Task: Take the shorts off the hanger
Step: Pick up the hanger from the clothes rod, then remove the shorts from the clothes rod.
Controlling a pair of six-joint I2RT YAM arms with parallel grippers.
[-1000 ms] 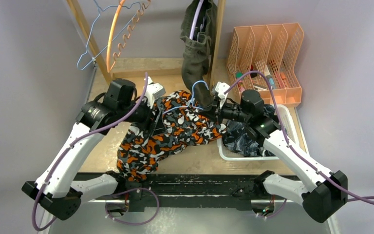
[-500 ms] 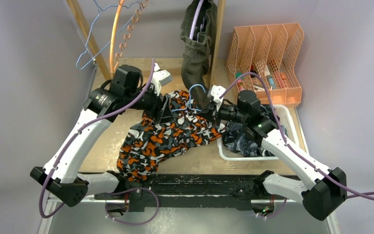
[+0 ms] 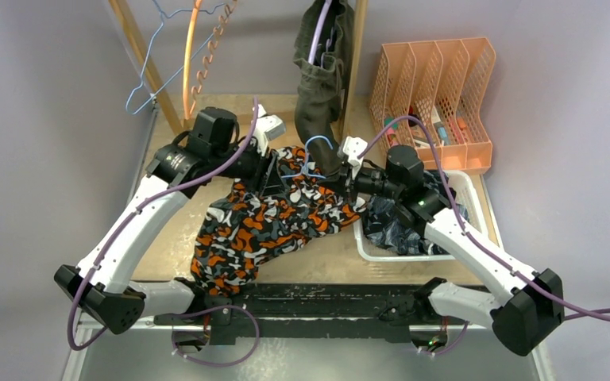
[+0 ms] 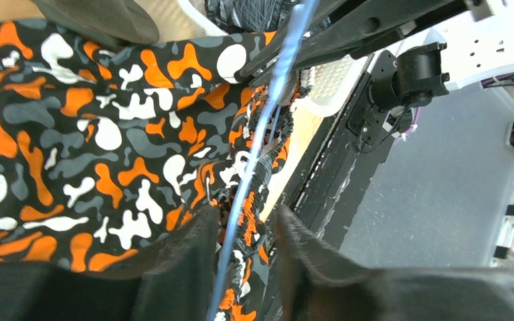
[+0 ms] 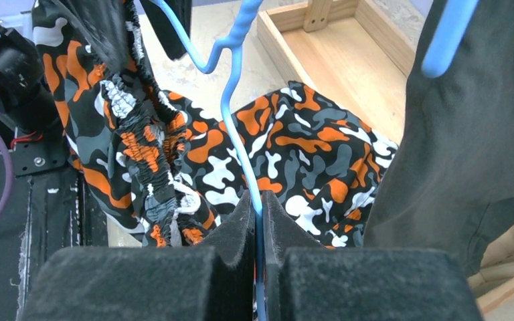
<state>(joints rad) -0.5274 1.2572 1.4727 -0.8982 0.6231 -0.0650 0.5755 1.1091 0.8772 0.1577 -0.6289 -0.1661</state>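
The orange-black-white camo shorts (image 3: 266, 226) hang from a blue wire hanger (image 3: 311, 151) and drape over the table. My right gripper (image 3: 340, 179) is shut on the hanger wire (image 5: 231, 80), which runs straight between its pads (image 5: 256, 197). My left gripper (image 3: 274, 171) is open, its jaws standing on either side of the elastic waistband (image 4: 258, 180) and the hanger wire (image 4: 268, 100). Its own view shows the gap (image 4: 244, 217). The olive-green shorts (image 3: 320, 87) hang on the rack behind. The dark navy shorts (image 3: 393, 230) lie in the basket. The black pair is out of view.
A white basket (image 3: 361, 248) stands at the right under my right arm. An orange file organizer (image 3: 433, 95) stands at the back right. A wooden rack (image 3: 139, 63) carries an empty blue hanger (image 3: 144, 75) and an orange hanger (image 3: 189, 59).
My left arm has moved right toward the hanger. My right gripper has stayed in place, holding the hanger.
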